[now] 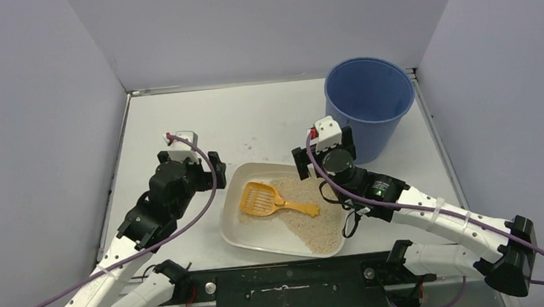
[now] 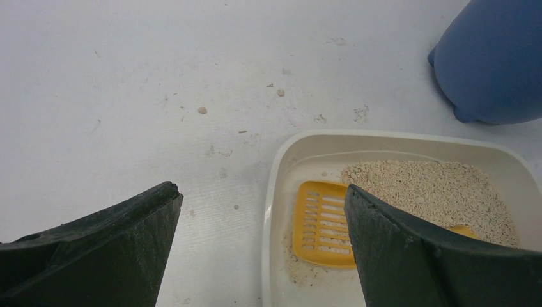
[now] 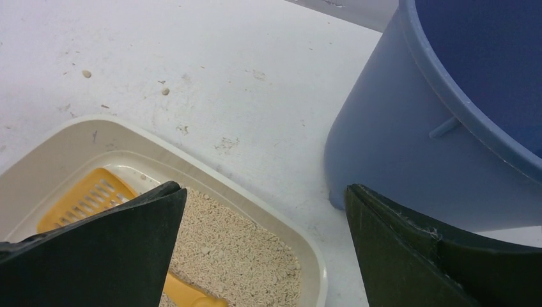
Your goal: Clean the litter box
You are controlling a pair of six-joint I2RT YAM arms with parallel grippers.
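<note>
Grey walls (image 1: 27, 108) box in a scuffed white table (image 1: 251, 118): litter box (image 1: 235, 227) at six o'clock, blue bucket (image 1: 369, 104) at two; left gripper (image 2: 262, 192) and right gripper (image 3: 265, 188) both gape, empty.

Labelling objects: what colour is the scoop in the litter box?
The scoop is orange-yellow; top view shows it best.

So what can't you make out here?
- Orange slotted plastic scoop: handle mostly hidden behind left gripper finger, left wrist view.
- Shallow off-white plastic litter box: near end cut off, both wrist views.
- Tall round blue plastic bucket: inside cut off by edge, right wrist view.
- Table specks: too small to identify.
</note>
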